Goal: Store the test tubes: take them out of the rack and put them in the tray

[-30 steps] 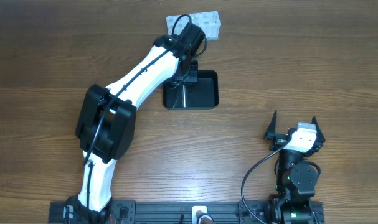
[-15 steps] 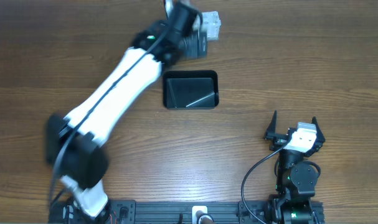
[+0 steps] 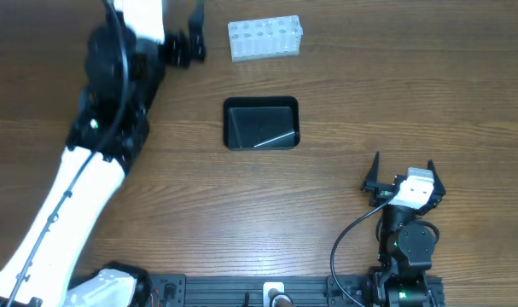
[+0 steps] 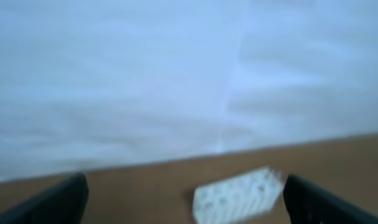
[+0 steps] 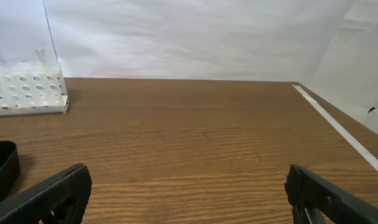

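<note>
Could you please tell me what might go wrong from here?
The left gripper is off to one side of the rack with fingers open. A sideways approach could knock the rack, which sits near the far edge of the table. One test tube already lies slanted in the tray, and another dropped onto it might crack.

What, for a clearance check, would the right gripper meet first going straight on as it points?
Likely nothing: ahead of the right gripper lies bare table up to its far edge. The rack and tray sit off to one side.
</note>
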